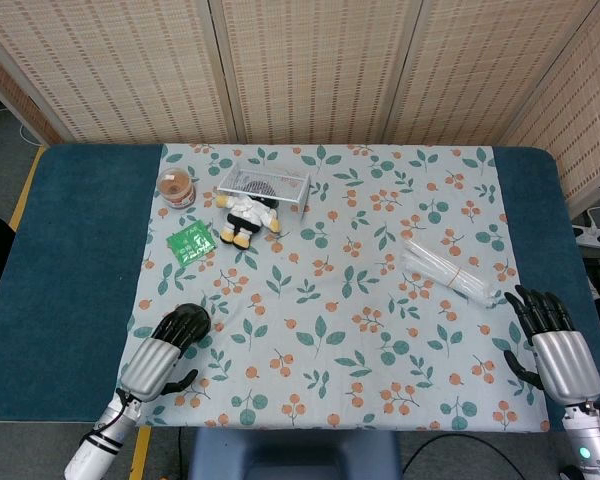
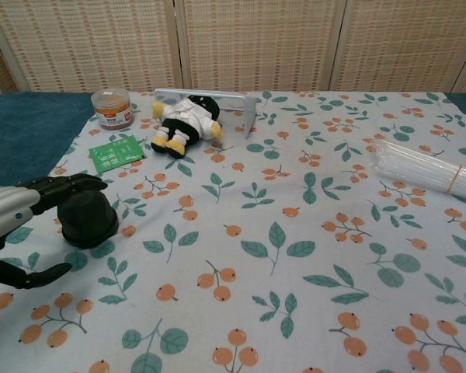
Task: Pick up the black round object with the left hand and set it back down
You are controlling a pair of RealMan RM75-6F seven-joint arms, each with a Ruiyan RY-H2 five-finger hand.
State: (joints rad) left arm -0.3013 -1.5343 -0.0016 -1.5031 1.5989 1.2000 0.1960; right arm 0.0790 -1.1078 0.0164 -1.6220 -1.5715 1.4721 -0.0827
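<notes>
The black round object (image 2: 87,217) sits on the floral cloth near its left edge. In the head view my left hand (image 1: 164,352) partly covers it from above. In the chest view my left hand (image 2: 19,225) reaches in from the left, fingers (image 2: 66,185) stretched over the object's top and thumb low in front, apart from it. No grip shows. My right hand (image 1: 558,342) is held open at the table's front right, off the cloth.
A plush doll (image 1: 248,217), a metal rack (image 1: 263,184), an orange-lidded jar (image 1: 176,188) and a green packet (image 1: 190,241) lie at the back left. A bundle of clear straws (image 1: 450,274) lies at the right.
</notes>
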